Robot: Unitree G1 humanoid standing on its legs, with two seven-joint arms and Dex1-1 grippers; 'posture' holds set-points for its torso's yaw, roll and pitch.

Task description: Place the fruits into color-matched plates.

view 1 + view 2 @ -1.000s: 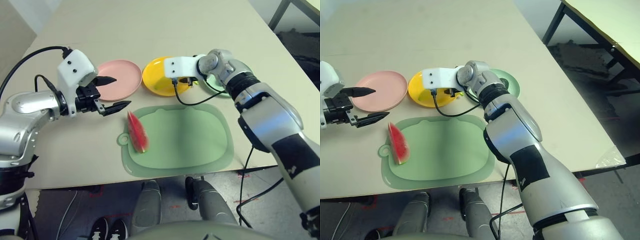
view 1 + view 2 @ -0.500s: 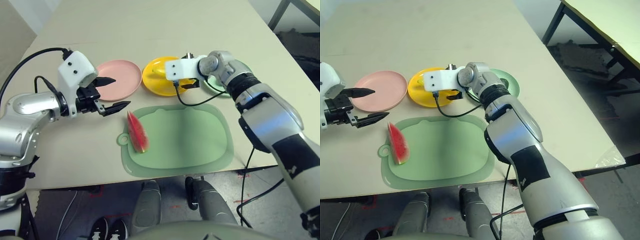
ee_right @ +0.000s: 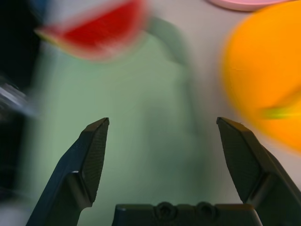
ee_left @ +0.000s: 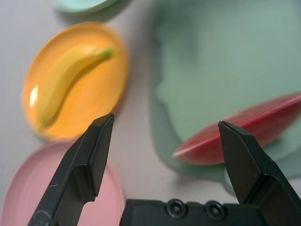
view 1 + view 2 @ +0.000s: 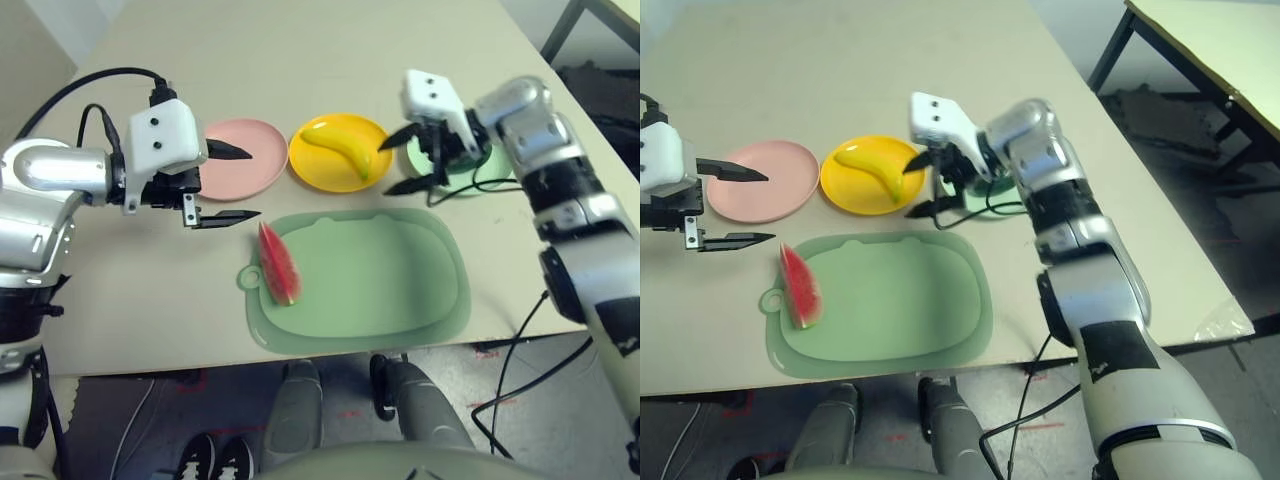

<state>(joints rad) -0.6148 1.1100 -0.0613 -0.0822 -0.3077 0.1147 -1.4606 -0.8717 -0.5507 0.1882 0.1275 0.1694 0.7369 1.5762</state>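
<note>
Left eye view: the banana (image 5: 342, 146) lies in the yellow plate (image 5: 314, 172), matched by colour, and my right gripper (image 5: 387, 163) is wide and empty beside it. My left gripper (image 5: 257, 183) is wide too and already moving, near the watermelon (image 5: 278, 266) on the mat (image 5: 380, 285), probably bound for the pink plate (image 5: 241, 140). Half a second ago my right gripper covered the banana's end; now it's swung clear, towards the green plate (image 5: 478, 180)!

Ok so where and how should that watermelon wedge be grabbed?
I'd grip the watermelon wedge around its middle, with the left gripper coming from above and its fingers closing across the narrow width. The wedge lies lengthwise on the green mat, long and slim with tapering ends, so its thicker middle should hold steadier than either tip.
</note>
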